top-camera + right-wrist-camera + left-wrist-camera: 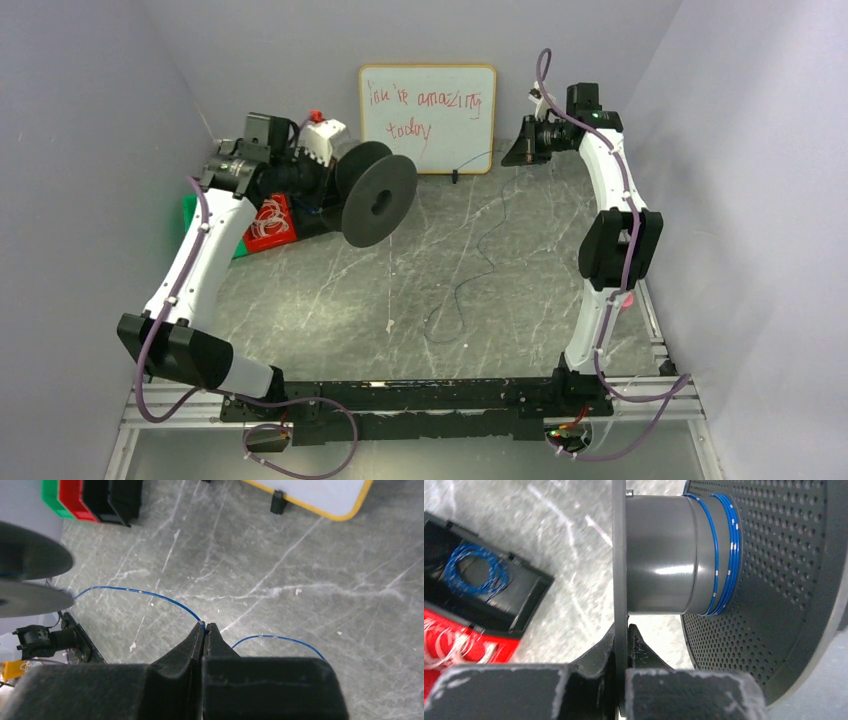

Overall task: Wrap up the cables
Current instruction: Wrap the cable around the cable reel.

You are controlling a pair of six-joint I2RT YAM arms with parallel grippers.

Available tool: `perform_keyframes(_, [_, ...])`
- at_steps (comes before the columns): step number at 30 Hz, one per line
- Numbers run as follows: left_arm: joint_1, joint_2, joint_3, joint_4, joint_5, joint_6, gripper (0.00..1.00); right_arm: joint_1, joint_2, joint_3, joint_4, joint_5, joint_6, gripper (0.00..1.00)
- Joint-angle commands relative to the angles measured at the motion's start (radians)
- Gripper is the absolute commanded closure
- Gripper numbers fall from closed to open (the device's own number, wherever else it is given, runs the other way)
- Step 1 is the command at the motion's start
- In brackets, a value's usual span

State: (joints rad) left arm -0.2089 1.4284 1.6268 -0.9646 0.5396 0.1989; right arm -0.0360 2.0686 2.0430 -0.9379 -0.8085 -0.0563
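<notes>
My left gripper [325, 185] is shut on the thin flange [620, 555] of a black spool [377, 200] and holds it above the table at the back left. A few turns of blue cable [725, 555] lie round the spool's grey core. My right gripper [520, 152] is at the back right, shut on the thin blue cable [150, 596] at its fingertips [206, 626]. The cable runs from the spool [30, 597] to the fingertips, then trails to the front. Its slack snakes over the table into a loose loop [447, 315].
A black bin [531, 597] holds a blue cable coil [474, 572], next to a red bin [270, 220] with white coils and a green bin [188, 210]. A whiteboard [428, 105] leans on the back wall. The table is grey marble.
</notes>
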Motion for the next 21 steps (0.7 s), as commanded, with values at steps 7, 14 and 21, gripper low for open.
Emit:
perform_keyframes(7, [-0.208,-0.001,-0.099,0.196,-0.623,0.107,0.98,-0.003,-0.128,0.053,0.025,-0.128,0.028,1.0])
perform_keyframes(14, [-0.294,0.105,-0.083,0.244,-0.892,0.068,0.98,0.003,-0.202,0.02,0.054,-0.336,0.053,1.0])
perform_keyframes(21, [-0.294,0.204,0.005,0.25,-1.005,-0.005,0.98,0.097,-0.272,-0.058,0.062,-0.408,0.039,1.0])
